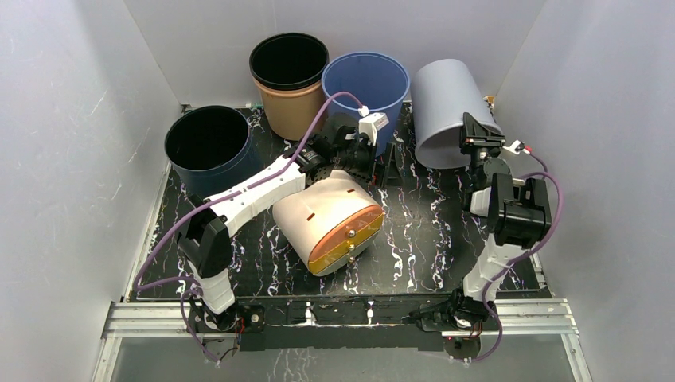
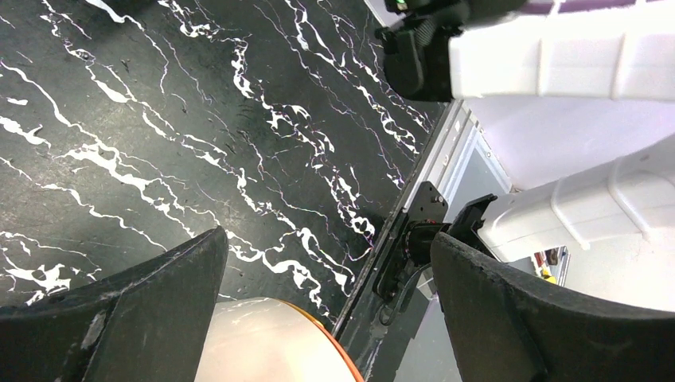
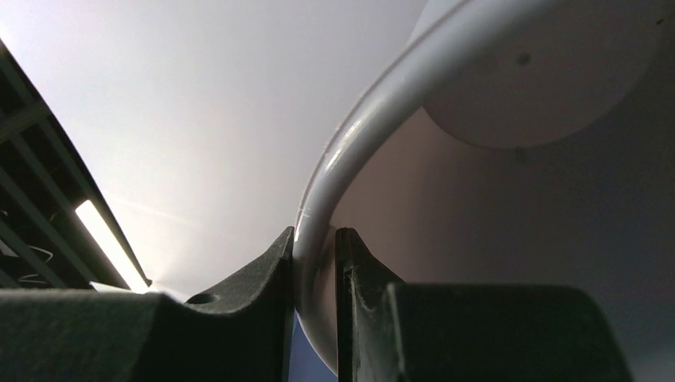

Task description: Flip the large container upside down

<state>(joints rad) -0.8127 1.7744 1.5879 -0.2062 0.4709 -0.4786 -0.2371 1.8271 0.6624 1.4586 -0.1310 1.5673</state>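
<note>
- Just right of centre over the black table, the left gripper [image 2: 326, 243] is spread wide, right by a cream bin [image 1: 326, 215] lying on its side.
- At the back right, the grey bin [image 1: 446, 103] is tipped base-up, its rim pinched by the right gripper [image 3: 314, 235].

Black tabletop [image 1: 422, 231] veined white; grey container [image 1: 446, 103]

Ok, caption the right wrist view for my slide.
Right gripper pinching the rim of the grey bin.
</note>
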